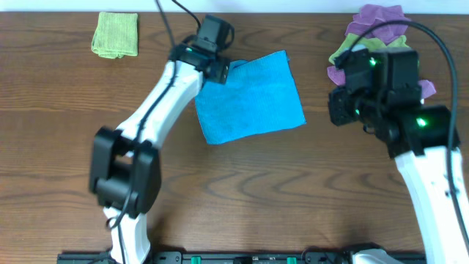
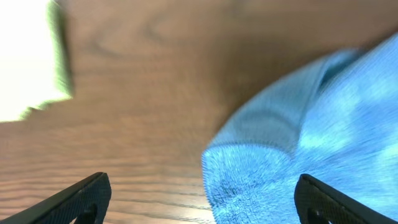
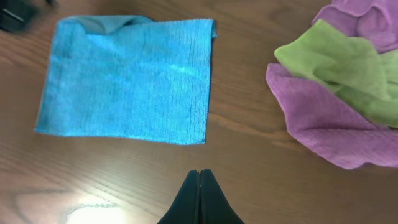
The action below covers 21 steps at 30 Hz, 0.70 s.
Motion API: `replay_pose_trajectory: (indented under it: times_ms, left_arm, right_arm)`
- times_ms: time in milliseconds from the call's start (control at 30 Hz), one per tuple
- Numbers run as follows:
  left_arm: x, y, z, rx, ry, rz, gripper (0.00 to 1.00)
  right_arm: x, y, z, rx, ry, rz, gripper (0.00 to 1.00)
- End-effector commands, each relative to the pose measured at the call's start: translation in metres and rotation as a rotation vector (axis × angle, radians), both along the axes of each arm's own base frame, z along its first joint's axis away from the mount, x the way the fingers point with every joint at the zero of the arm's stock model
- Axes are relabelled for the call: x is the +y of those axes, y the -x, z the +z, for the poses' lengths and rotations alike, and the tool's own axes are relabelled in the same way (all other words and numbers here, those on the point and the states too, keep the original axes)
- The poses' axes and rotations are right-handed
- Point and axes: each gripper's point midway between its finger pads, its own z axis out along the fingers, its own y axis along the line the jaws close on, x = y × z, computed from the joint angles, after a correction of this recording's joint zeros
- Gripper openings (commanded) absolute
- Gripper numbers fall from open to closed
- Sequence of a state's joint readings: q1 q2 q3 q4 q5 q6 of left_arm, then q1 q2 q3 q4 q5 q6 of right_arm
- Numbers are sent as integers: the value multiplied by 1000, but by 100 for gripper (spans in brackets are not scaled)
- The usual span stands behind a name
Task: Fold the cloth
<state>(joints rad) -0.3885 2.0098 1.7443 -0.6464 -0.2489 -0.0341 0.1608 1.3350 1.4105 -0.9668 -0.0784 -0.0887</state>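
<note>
A blue cloth [image 1: 253, 97] lies flat and tilted on the wooden table, with its far left corner slightly rumpled. My left gripper [image 1: 220, 67] is open at that corner; in the left wrist view the cloth's corner [image 2: 298, 162] lies between the two open fingers [image 2: 202, 199]. My right gripper [image 1: 338, 103] is shut and empty, hovering right of the cloth. In the right wrist view its closed fingers [image 3: 200, 180] point at bare table just below the cloth [image 3: 127, 78].
A folded green cloth [image 1: 116, 34] lies at the far left. A heap of purple and green cloths [image 1: 370, 33] sits at the far right, also seen in the right wrist view [image 3: 339, 81].
</note>
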Motion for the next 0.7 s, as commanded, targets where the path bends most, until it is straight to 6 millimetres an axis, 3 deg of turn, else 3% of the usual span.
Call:
replay_pose_trajectory:
  times_ms: [0, 167, 333, 500, 667]
  left_arm:
    - [18, -6, 37, -69, 68, 69, 95]
    - [7, 17, 21, 81, 190, 2, 95]
    - [6, 43, 6, 199, 177, -9, 95]
    - [15, 70, -6, 323, 172, 40, 96]
    - [3, 92, -21, 425, 233, 6, 96]
  right_arm:
    - [2, -9, -14, 33, 7, 17, 1]
    - [11, -16, -26, 55, -7, 76, 2]
    - [14, -29, -34, 48, 1, 89, 1]
    - [26, -44, -61, 95, -22, 149, 1]
    - [43, -61, -89, 136, -87, 203, 1]
